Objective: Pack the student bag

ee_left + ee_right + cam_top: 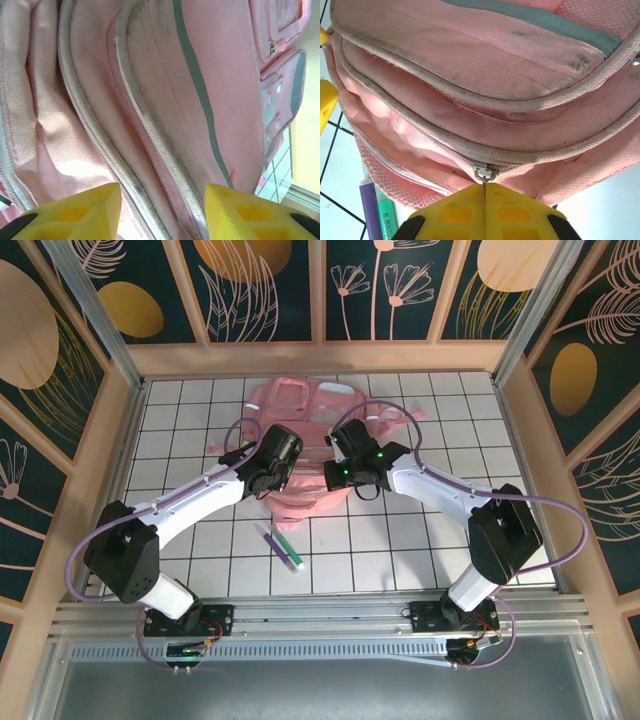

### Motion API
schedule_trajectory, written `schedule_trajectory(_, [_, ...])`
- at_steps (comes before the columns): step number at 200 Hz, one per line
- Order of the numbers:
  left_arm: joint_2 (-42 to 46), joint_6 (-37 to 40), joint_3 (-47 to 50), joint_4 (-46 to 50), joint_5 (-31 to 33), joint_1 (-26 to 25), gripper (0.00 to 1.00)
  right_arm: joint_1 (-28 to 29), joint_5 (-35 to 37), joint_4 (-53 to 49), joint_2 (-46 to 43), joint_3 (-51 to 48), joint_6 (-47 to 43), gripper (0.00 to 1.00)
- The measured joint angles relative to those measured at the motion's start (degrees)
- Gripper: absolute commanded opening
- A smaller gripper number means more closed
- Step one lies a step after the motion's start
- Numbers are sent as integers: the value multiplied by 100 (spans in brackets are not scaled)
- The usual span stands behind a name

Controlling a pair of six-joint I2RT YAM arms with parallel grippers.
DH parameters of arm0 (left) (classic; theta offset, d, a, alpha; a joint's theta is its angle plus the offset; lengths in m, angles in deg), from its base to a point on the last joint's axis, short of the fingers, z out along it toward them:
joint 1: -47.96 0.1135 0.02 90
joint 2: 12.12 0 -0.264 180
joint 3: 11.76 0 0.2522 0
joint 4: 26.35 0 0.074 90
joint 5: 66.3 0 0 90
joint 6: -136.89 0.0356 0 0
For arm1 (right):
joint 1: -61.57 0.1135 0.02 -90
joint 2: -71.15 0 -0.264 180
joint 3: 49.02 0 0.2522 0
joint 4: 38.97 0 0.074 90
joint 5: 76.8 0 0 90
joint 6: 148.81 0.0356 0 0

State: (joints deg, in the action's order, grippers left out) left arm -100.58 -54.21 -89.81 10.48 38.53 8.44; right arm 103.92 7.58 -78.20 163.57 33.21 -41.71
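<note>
Item: student bag [305,420], pink fabric with pale piping and a grey-silver strip. We find it lying flat at the centre of the surface, toward the far side. Its piped seams look scuffed with dark marks in both wrist views.

Surface [190,440]: white tiles with dark grid lines, bordered by a pale wooden frame. Beyond the frame stand dark teal panels [260,285] printed with gold ovals and pink leaf outlines.

Loose items: a purple marker [280,545] and a green marker [291,548] lie side by side on the tiles, just nearer than the bag's near edge.

Left end effector [162,215]: we note its yellow fingers [80,212] spread wide apart and gripping nothing. The bag's ribbed side lies in the gap beyond them; we cannot tell whether they touch the fabric.

Right end effector [485,210]: yellow fingers pressed together. The zipper pull [485,174] sits right at their tips, and its thin tab appears to run down into the seam between them, so we read it as pinched.

Position: both end effectors sit over the near part of the bag, the left on its left side, the right on its right.
</note>
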Motion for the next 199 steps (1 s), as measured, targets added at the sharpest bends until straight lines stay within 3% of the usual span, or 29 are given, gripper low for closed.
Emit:
schedule_trajectory(117, [-468,-420,282,-369,-382,2,38,57,0,-9,0,0,20,0])
schedule_trajectory(129, [-581,-380,280,-376,-345,11,26,74,4,-13,2,0,17,0])
schedule_trajectory(142, [-704,-293,267,-396,-345,52,0,111,2,-11,7,0,15,0])
schedule_trajectory(199, [-754,496,203,-332,-667,422,0,256,280,81,83,-94,-118,0])
